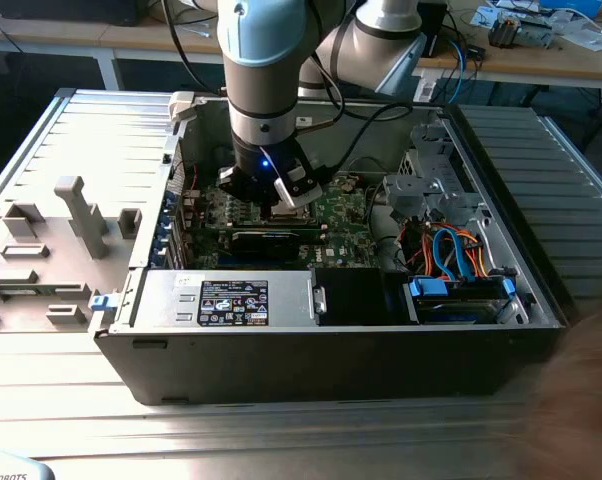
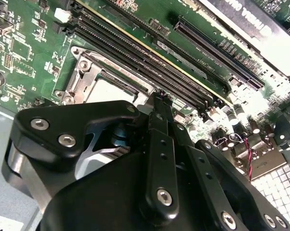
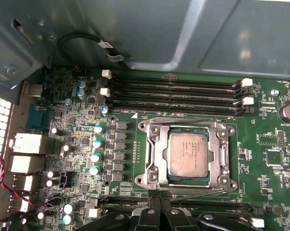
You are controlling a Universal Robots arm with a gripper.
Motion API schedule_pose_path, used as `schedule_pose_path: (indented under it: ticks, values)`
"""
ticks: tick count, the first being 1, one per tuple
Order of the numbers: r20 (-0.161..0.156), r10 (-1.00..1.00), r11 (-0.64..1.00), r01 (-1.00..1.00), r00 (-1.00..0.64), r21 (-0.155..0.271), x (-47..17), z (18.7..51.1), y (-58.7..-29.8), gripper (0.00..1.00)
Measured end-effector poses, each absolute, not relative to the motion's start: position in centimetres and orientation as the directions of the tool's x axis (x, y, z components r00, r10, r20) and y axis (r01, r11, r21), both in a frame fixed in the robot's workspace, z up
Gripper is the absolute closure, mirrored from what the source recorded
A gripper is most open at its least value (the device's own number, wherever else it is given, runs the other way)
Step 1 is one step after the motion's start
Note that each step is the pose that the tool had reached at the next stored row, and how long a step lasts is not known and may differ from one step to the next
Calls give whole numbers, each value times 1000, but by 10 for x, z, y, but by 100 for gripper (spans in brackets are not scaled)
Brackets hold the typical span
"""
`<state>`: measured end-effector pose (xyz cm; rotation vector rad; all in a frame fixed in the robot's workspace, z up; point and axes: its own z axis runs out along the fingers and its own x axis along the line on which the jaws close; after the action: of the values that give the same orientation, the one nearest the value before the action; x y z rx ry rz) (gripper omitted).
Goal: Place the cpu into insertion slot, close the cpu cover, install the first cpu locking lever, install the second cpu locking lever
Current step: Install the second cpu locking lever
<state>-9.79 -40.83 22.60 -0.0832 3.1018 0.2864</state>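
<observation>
The cpu (image 3: 191,154) lies flat in the insertion slot (image 3: 144,180) on the green motherboard (image 3: 270,159). The silvery cpu cover (image 3: 154,154) is folded down around it, with the chip's metal top showing through the cut-out. One thin wire lever (image 3: 183,119) runs along the socket edge beside the memory slots, and another (image 3: 203,193) along the opposite edge. My gripper (image 3: 159,195) is shut, its tips at that second lever by the socket's edge. The second wrist view shows the black fingers (image 2: 159,144) reaching down to the cover (image 2: 85,77). In the exterior view the gripper (image 1: 281,200) hangs low inside the computer case.
Parallel memory slots (image 3: 174,94) run beside the socket. A long black card (image 1: 271,238) lies just in front of the gripper. The power supply (image 1: 231,300), cables (image 1: 451,255) and case walls (image 1: 331,360) hem in the board. Grey fixture blocks (image 1: 71,210) stand at the exterior view's left.
</observation>
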Motion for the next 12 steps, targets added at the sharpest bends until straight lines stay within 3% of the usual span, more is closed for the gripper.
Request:
schedule_pose_path:
  ticks: [12]
  values:
    - [-30, -51, 982, -56, -998, 182, -104, 218, -408, 89]
